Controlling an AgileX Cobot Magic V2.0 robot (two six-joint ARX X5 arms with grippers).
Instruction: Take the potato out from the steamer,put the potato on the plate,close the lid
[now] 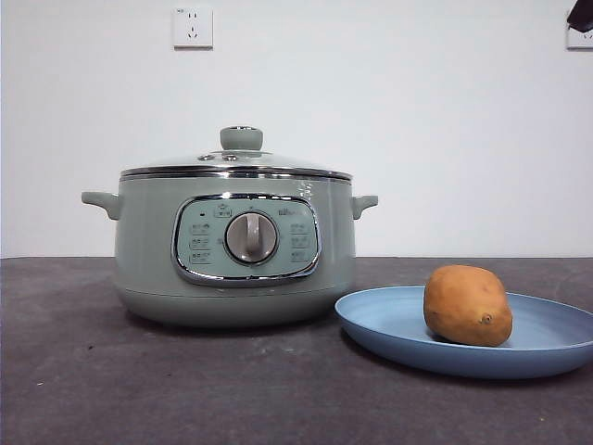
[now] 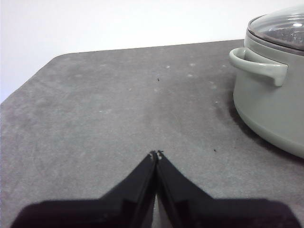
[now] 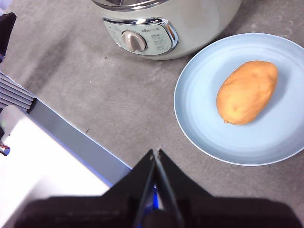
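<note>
The sage-green steamer (image 1: pixel 236 246) stands on the dark table with its glass lid (image 1: pixel 236 162) resting shut on it. The orange-brown potato (image 1: pixel 467 304) lies on the light-blue plate (image 1: pixel 389 320) to the right of the steamer. Both show in the right wrist view: the potato (image 3: pixel 247 92), the plate (image 3: pixel 199 123), and the steamer (image 3: pixel 190 23). My right gripper (image 3: pixel 156 153) is shut and empty, held high above the table in front of the plate. My left gripper (image 2: pixel 156 154) is shut and empty, low over bare table beside the steamer's handle (image 2: pixel 259 66).
A white and grey device (image 3: pixel 42 161) lies at the table's near edge under the right arm. A wall socket (image 1: pixel 193 28) sits on the white wall behind. A black arm tip (image 1: pixel 582 14) shows at the top right corner.
</note>
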